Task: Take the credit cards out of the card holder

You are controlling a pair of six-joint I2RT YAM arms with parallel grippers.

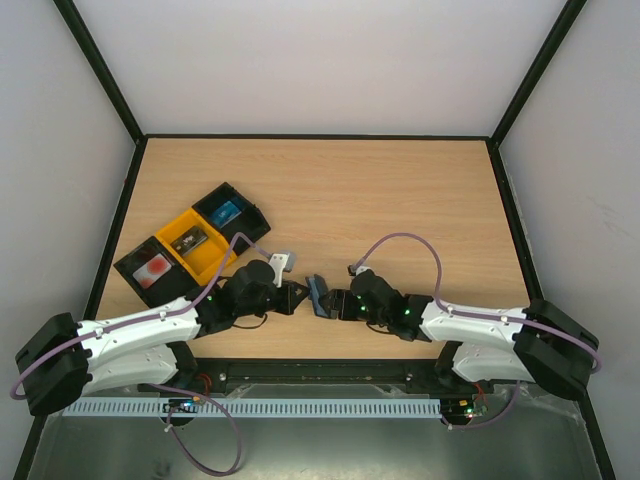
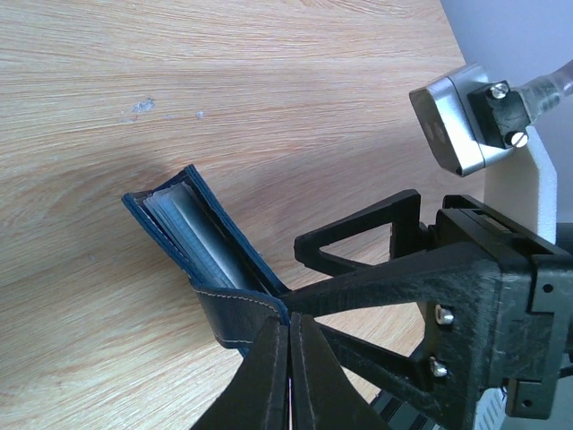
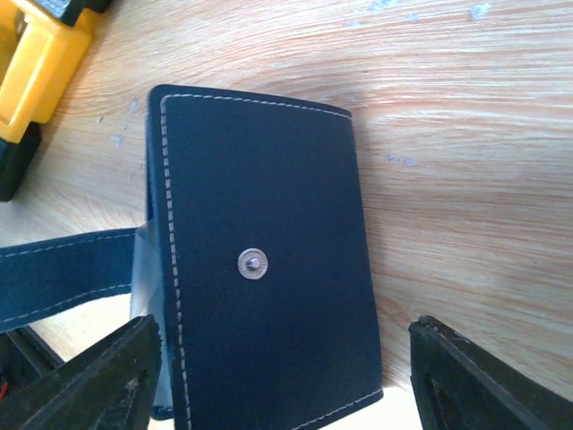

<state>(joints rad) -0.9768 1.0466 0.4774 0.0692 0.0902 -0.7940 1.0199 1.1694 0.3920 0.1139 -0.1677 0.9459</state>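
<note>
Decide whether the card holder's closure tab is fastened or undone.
Undone. In the right wrist view the snap stud on the card holder is bare, and the tab stretches off sideways, pinched by the left hand.

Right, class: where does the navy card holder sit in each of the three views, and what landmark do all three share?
Top external: card holder low centre, near the near edge of the wooden table.
Left wrist: lower left of centre, seen edge-on and slightly open.
Right wrist: centre, outer face showing a metal snap.
Shared landmark: the table's wood grain, beneath the holder in every view.
</note>
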